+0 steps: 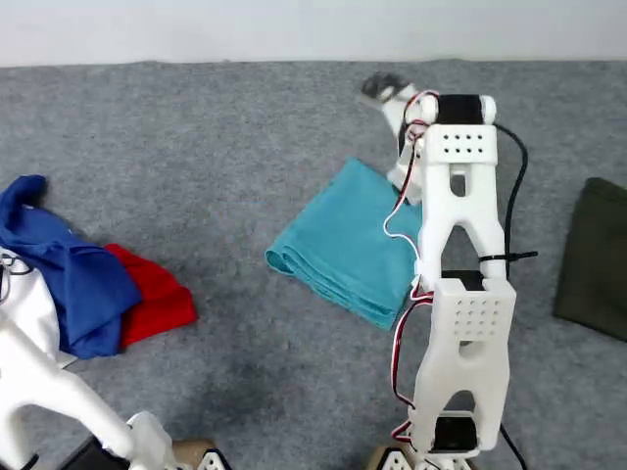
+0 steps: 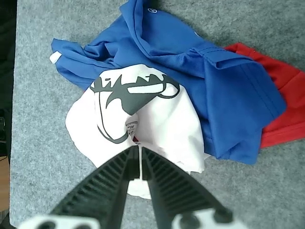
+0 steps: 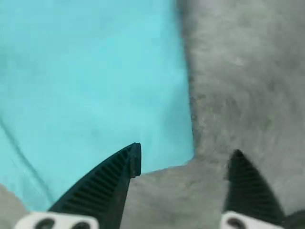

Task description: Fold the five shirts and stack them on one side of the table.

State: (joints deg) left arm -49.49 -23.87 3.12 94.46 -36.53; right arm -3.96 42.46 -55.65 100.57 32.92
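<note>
Because every shirt here is soft, light cloth that will sag and slip out of its folds, you should take each one by a doubled edge or a corner, not by its middle. The teal shirt lies folded near the middle of the grey table. The right gripper hangs over one corner of it, jaws wide apart, holding nothing. The left gripper is closed to a thin slit above the crumpled white shirt (whether any fabric is pinched, you cannot tell). The blue shirt lies partly under the white one and over the red shirt, so lifting one will likely drag its neighbours. A dark green shirt lies at the table's right edge, well apart from the rest.
</note>
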